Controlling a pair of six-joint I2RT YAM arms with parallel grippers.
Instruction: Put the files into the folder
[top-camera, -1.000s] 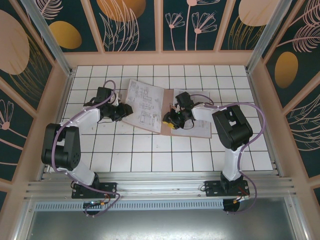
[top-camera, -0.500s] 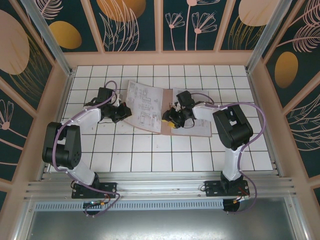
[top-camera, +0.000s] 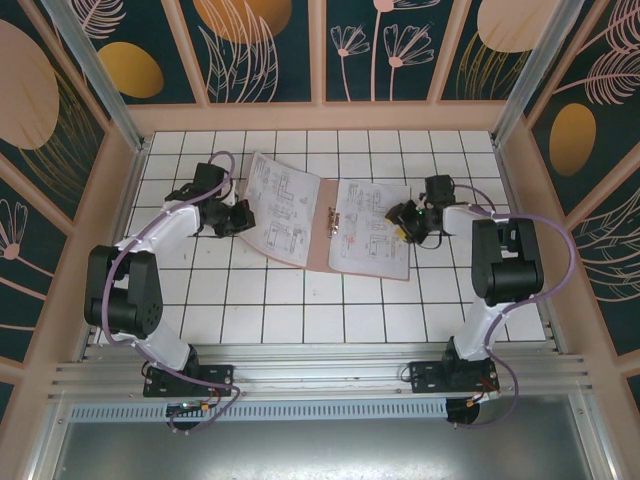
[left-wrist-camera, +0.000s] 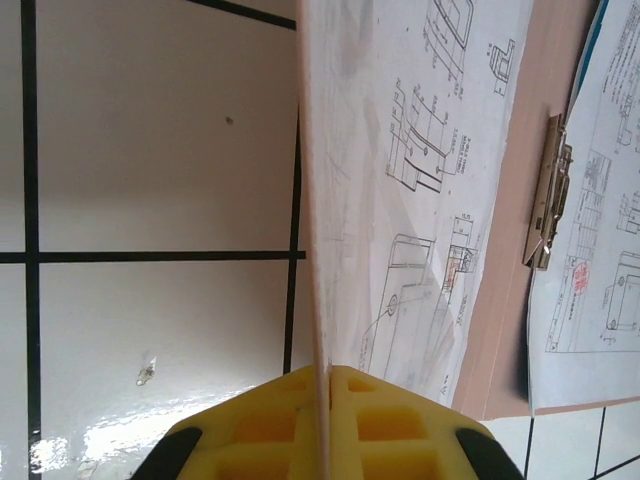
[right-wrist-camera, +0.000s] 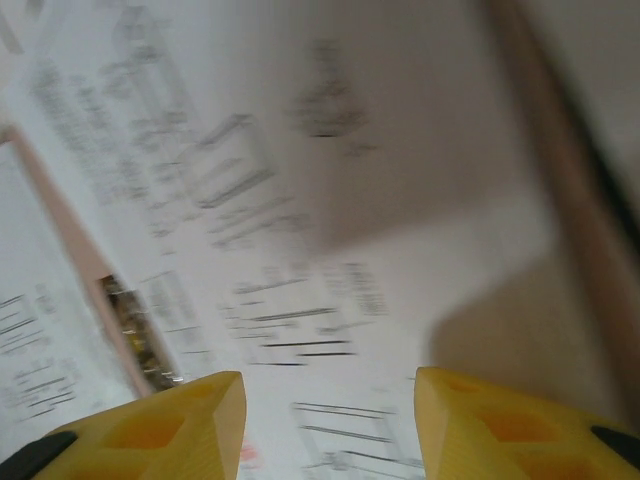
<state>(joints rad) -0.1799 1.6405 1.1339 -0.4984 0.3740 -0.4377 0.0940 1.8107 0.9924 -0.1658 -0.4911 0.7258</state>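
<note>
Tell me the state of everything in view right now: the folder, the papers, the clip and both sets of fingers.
folder, open; right half flat, left flap lifted off the table.
files, printed sheets lying inside on both halves.
clip, flat against the folder by the fold.
left fingers, shut on the folder's left edge.
right fingers, open above the right sheet, holding nothing.

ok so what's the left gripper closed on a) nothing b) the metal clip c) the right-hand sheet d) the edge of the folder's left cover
d: in the left wrist view the left gripper is clamped on the thin edge of the folder cover.
</note>
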